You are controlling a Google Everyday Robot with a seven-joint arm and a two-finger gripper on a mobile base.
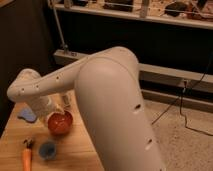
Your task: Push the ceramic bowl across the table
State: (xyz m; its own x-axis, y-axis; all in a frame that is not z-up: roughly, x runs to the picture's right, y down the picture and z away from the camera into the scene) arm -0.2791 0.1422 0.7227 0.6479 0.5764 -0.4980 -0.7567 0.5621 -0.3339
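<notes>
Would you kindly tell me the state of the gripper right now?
Gripper: partly open; it is just above the back rim of the ceramic bowl on the table.

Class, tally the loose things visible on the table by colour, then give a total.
Blue: 2 (cup, cloth)
Orange-red: 1 (ceramic bowl)
Orange: 1 (carrot)
Clear: 1 (bottle)
Total: 5
The gripper is at the bowl's far rim.

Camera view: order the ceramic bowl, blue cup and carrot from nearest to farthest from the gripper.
The gripper is above the table, left side.
1. ceramic bowl, right beside it
2. blue cup, front left
3. carrot, farthest front left
</notes>
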